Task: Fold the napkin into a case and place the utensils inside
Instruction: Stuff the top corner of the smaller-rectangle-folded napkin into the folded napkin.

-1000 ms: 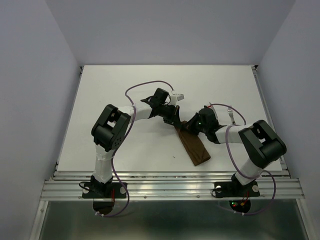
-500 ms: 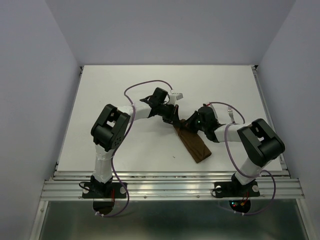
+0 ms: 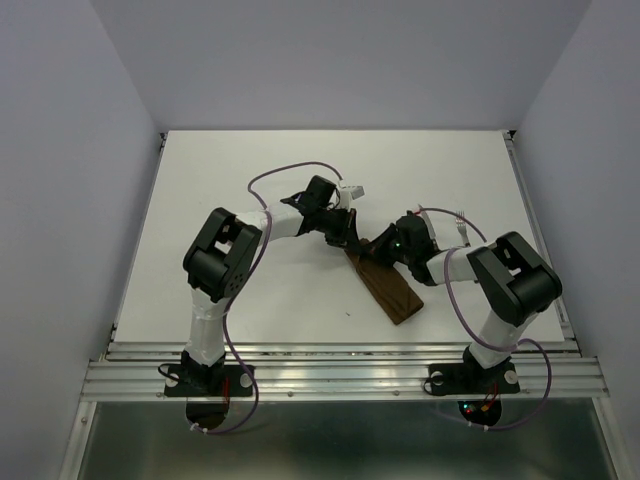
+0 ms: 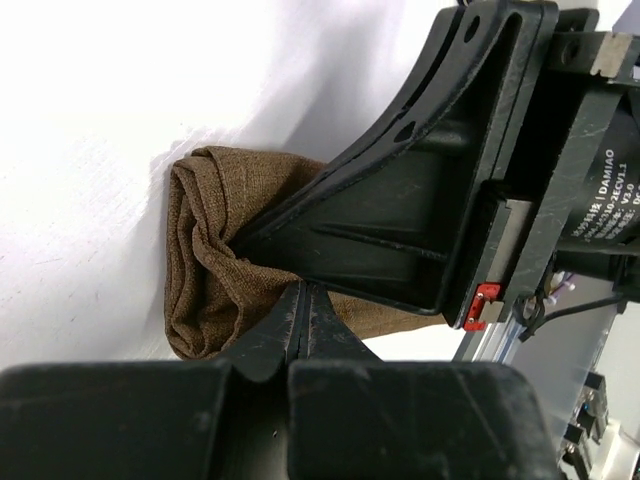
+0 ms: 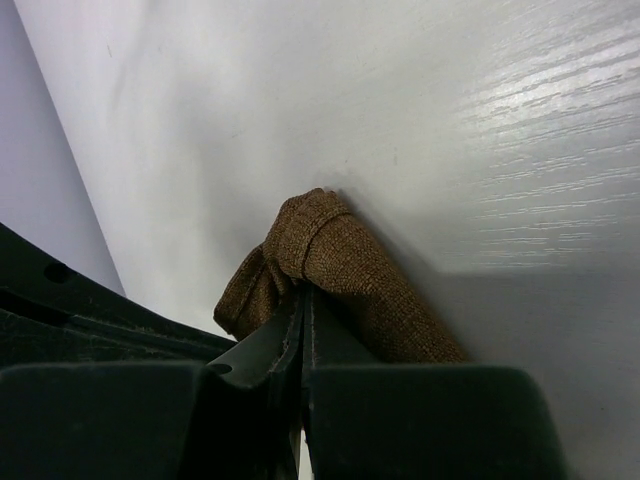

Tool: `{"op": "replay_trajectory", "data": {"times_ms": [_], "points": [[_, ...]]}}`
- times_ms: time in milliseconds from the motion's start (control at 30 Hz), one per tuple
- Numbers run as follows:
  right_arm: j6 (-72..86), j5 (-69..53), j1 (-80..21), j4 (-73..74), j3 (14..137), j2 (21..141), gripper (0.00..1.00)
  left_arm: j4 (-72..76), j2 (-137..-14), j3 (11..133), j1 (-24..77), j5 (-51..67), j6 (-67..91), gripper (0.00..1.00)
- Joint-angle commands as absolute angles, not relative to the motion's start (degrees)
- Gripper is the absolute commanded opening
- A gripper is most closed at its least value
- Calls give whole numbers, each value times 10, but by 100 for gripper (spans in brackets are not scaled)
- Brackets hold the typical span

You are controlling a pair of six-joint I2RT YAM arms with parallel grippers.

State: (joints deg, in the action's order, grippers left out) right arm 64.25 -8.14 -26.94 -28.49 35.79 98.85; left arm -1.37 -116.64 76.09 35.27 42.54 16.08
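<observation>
The left jaws and right jaws are both pinched fully closed on the far end of the folded napkin (image 3: 392, 292), which lies right of centre on the desk (image 3: 250, 300). Uneven pulling could bunch or unfold it.

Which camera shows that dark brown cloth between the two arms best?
The top external view: it alone shows the folded dark brown cloth napkin along nearly its full length, a narrow strip on the white table. The wrist views are close-ups: the left shows only its bunched end, the right only a rolled corner.
</observation>
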Motion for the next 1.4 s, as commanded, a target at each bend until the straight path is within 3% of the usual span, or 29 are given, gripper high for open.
{"op": "replay_trajectory", "data": {"times_ms": [0,533,667,700,933,1367], "points": [[664,-67,-269,-281,346,1005,1,15,-1169,782,358,422,193,0],[703,-16,-269,-205,344,943,1,-18,-1143,760,357,342,256,0],[690,-5,-269,-194,345,915,1,-25,-1122,753,357,348,247,16],[686,-8,-269,-185,349,913,1,-29,-1118,753,357,348,246,24],[666,-3,-269,-164,359,890,1,-42,-1085,763,356,349,239,30],[623,-40,-269,-163,388,901,1,-76,-1071,754,350,309,230,24]]}}
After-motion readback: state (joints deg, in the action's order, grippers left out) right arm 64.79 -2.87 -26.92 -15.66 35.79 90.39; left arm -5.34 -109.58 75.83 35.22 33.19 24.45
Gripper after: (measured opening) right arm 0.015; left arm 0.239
